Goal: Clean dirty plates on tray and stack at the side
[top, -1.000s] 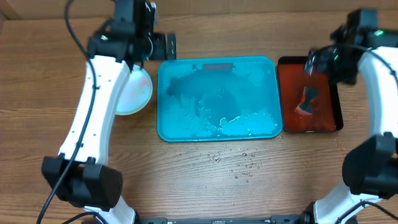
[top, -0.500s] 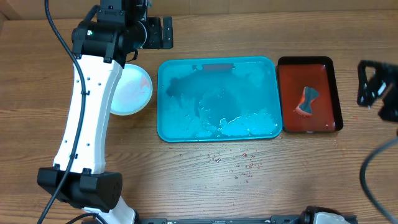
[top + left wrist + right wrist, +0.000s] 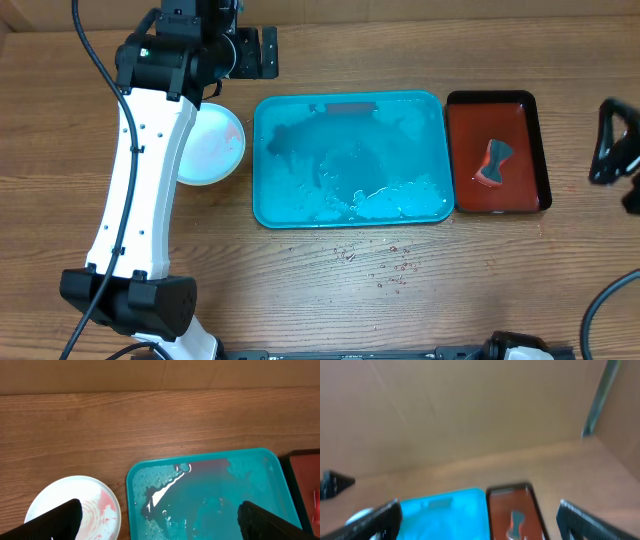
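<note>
One pale plate (image 3: 215,145) with red-orange smears lies on the table left of the teal tray (image 3: 350,205), partly under my left arm. It also shows in the left wrist view (image 3: 80,505). The other plates are not in view. The tray (image 3: 210,495) is wet, with foam, and holds no plates. My left gripper (image 3: 255,52) is open and empty, above the table behind the tray's far left corner. My right gripper (image 3: 612,150) is open and empty at the far right edge. The right wrist view is blurred and shows the tray (image 3: 445,512).
A dark red, black-rimmed tray (image 3: 520,120) stands right of the teal tray and holds a dark cleaning tool (image 3: 494,163). Droplets and crumbs (image 3: 385,265) lie on the wood in front of the teal tray. A cardboard wall runs along the back.
My right arm has drawn away from above the red tray to the far right edge. My left arm rose a little a second ago, then stayed still.
</note>
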You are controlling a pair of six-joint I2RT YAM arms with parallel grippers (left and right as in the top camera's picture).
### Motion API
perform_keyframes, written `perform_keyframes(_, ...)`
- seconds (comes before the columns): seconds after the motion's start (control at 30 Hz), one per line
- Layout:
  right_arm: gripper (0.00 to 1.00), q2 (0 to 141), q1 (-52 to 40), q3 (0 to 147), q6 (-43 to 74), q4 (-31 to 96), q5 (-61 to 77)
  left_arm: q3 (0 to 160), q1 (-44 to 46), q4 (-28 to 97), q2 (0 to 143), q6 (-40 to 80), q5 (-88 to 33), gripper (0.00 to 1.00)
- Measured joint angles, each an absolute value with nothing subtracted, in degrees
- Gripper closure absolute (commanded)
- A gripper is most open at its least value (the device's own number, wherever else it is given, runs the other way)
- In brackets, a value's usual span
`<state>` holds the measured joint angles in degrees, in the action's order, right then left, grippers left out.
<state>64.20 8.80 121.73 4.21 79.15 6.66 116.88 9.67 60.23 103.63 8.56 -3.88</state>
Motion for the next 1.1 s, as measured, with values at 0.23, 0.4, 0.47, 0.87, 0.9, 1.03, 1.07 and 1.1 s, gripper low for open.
perform_keyframes(0.23, 0.00, 43.9, 8.8, 73.3, 4.0, 39.5, 10.5, 116.9, 9.7, 60.2, 103.6, 8.5, -4.0, 0.00)
perform_keyframes(0.4, 0.00, 29.2, 7.4, 41.1, 4.0, 15.7, 14.2, 116.9, 9.7, 60.3, 103.6, 8.6, -4.1, 0.00)
perform_keyframes(0.47, 0.00, 23.3, 5.7, 29.8, 4.1, 8.8, 15.1, 116.9, 9.7, 60.2, 103.6, 8.6, -4.1, 0.00)
perform_keyframes(0.87, 0.00, 3.0, 1.3, 1.1, 4.0, -1.3, 12.0, 116.9, 9.7, 60.2, 103.6, 8.6, -4.1, 0.00)
perform_keyframes(0.9, 0.00, 2.2, 1.3, 1.1, 4.0, 0.1, 11.3, 116.9, 9.7, 60.3, 103.6, 8.6, -4.1, 0.01)
perform_keyframes(1.03, 0.00, 0.8, 1.0, 1.1, 4.0, 4.4, 8.9, 116.9, 9.7, 60.3, 103.6, 8.6, -4.1, 0.00)
perform_keyframes(1.07, 0.00, 0.8, 1.0, 1.1, 4.1, 4.4, 8.7, 116.9, 9.7, 60.3, 103.6, 8.6, -4.1, 0.00)
perform_keyframes(1.1, 0.00, 0.8, 1.0, 1.1, 4.0, 4.4, 8.5, 116.9, 9.7, 60.2, 103.6, 8.6, -4.1, 0.00)
